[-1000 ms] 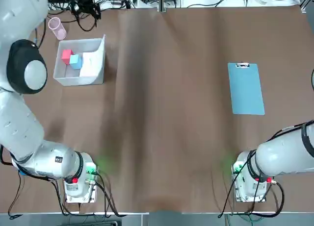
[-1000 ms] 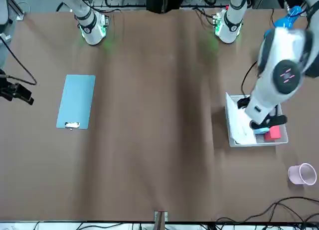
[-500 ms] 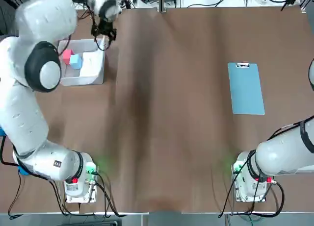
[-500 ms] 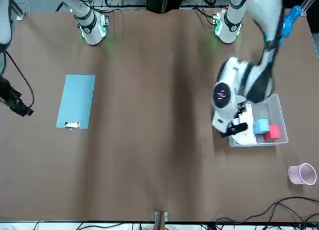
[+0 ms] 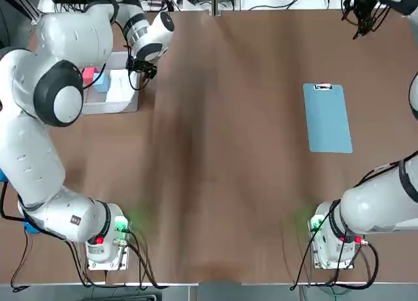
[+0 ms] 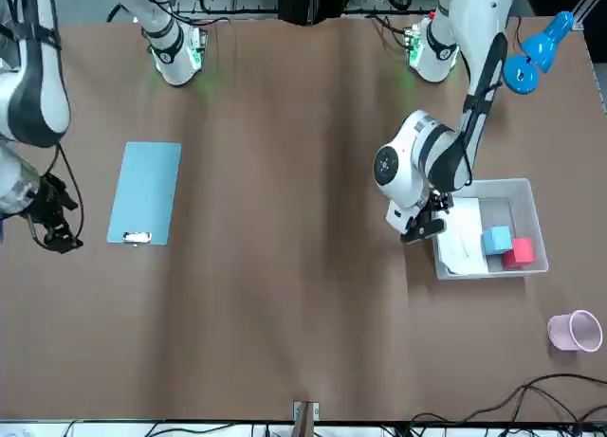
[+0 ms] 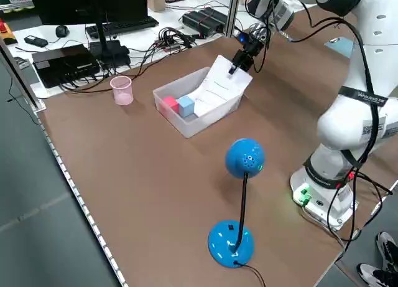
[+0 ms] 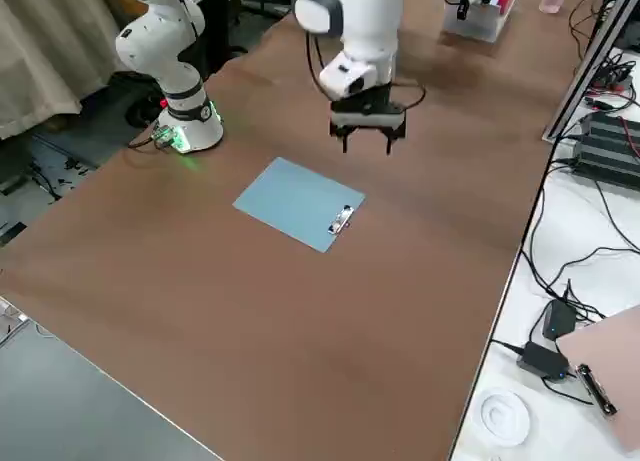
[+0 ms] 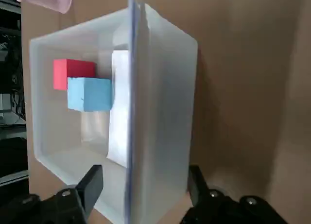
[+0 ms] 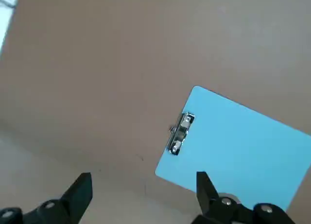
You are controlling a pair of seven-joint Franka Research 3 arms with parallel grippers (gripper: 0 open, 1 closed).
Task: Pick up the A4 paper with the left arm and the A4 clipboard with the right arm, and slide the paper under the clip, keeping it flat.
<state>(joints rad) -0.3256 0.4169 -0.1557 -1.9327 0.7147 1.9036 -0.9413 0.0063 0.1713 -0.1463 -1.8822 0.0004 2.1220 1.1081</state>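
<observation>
- The clipboard (image 5: 327, 118) lay flat at the right of the top view, clip (image 5: 322, 87) at its far end, nothing under it.
- The paper (image 5: 120, 85) stood in the clear box (image 5: 111, 107) at upper left, beside a red (image 5: 89, 75) and a blue cube (image 5: 101, 81).
- The left gripper (image 5: 142, 69) hung at the box's edge, fingers spread, empty.
- The right gripper (image 8: 367, 135) hovered beyond the clip, wide apart, holding nothing.
</observation>
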